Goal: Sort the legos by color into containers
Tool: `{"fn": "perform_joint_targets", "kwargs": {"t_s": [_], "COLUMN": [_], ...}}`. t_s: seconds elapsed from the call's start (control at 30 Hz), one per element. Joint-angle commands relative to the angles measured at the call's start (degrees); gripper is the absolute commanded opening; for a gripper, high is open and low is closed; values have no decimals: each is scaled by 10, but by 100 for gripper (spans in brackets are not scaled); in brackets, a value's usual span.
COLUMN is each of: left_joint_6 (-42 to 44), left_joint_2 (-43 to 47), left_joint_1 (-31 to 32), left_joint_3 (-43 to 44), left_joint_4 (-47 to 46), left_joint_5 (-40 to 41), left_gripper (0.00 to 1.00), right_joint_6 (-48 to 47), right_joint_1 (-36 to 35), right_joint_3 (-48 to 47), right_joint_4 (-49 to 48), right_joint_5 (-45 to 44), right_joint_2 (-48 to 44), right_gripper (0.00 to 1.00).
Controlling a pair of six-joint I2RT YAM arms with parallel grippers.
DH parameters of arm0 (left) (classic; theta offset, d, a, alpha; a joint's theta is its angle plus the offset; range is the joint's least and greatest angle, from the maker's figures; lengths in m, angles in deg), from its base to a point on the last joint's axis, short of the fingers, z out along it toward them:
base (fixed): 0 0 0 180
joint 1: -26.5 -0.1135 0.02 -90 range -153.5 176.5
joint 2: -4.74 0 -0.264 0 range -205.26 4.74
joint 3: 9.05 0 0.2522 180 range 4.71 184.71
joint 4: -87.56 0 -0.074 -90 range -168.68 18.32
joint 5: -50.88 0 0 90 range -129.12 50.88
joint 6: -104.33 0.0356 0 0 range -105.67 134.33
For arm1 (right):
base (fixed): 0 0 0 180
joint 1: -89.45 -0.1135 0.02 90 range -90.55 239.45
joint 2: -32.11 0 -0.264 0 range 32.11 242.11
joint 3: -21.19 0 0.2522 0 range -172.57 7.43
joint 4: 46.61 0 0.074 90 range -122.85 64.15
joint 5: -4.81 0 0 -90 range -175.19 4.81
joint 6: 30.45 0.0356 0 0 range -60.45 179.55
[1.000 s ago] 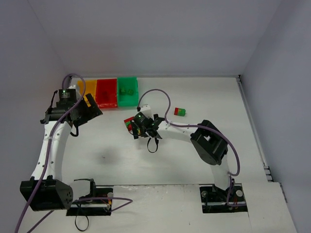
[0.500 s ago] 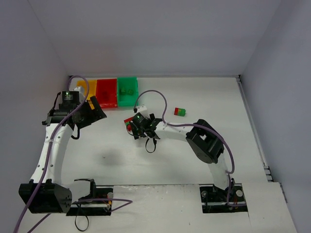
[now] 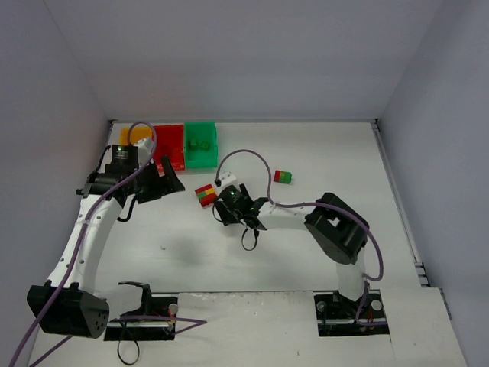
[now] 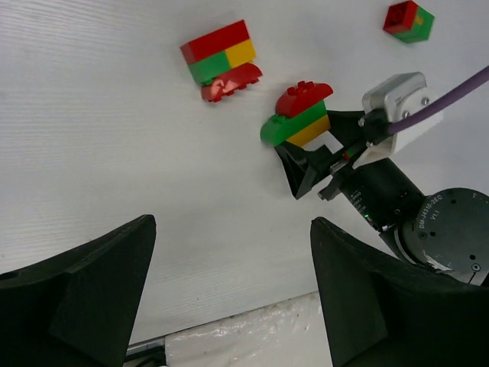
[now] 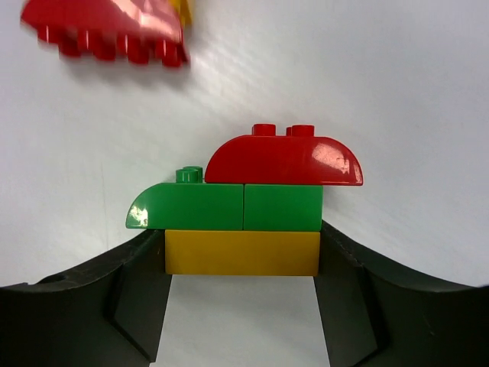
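The left claw (image 3: 162,183) has swung in from the left and now hangs at about 5 o'clock from the yellow bin (image 3: 126,136), partly hiding it. Its jaws stand wide apart with nothing between them. Beside that bin run the red bin (image 3: 172,141) and the green bin (image 3: 212,149), at 11 o'clock on the table (image 3: 321,229).

Next along, at 10 o'clock from the right claw (image 3: 229,205), lies a red, green and yellow clump (image 4: 221,52) with a loose red arch piece (image 4: 231,82) touching its lower edge. The right claw has drawn back a little from that clump, and its jaws have come in. From its own camera, the fingers (image 5: 348,283) press on both ends of the yellow brick at the bottom of a 3-layer stack (image 5: 252,206), green in the middle and red on top. So it looks pinched, though I cannot tell if it is off the table yet.

A red-and-green pair (image 3: 283,177) sits well apart at 2 o'clock from that claw.

My read is that the stack holds 3 colours, so it cannot go into 1 bin as it is. The open left claw coming over suggests a pull-apart next.
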Motion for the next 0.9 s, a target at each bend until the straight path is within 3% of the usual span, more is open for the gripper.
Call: {"fn": "perform_joint_targets", "kwargs": {"t_s": [0.0,0.13,0.33,0.57,0.87], "left_joint_6": [-3,-34,-88,-104,-124], "left_joint_2": [-3,-12,-41,-84,-110], "left_joint_1": [16,35,116,184,212], "left_joint_3": [22,31,54,89,102], "left_joint_4": [-40,-81,-134,-145,-150], "left_joint_5": [-72,-155,-187,-179,-195], "left_gripper": [75,75,75,75,71], "right_joint_6": [-113,-189,-237,-243,-260], "right_joint_1": [4,6,6,5,6], "right_joint_3": [79,159,181,190,184], "right_joint_4": [-98,-143,-81,-63,-37], "right_joint_5": [41,142,280,299,286], "right_joint_2": [-137,-283,-389,-454,-494], "right_gripper": [0,0,0,0,0]}}
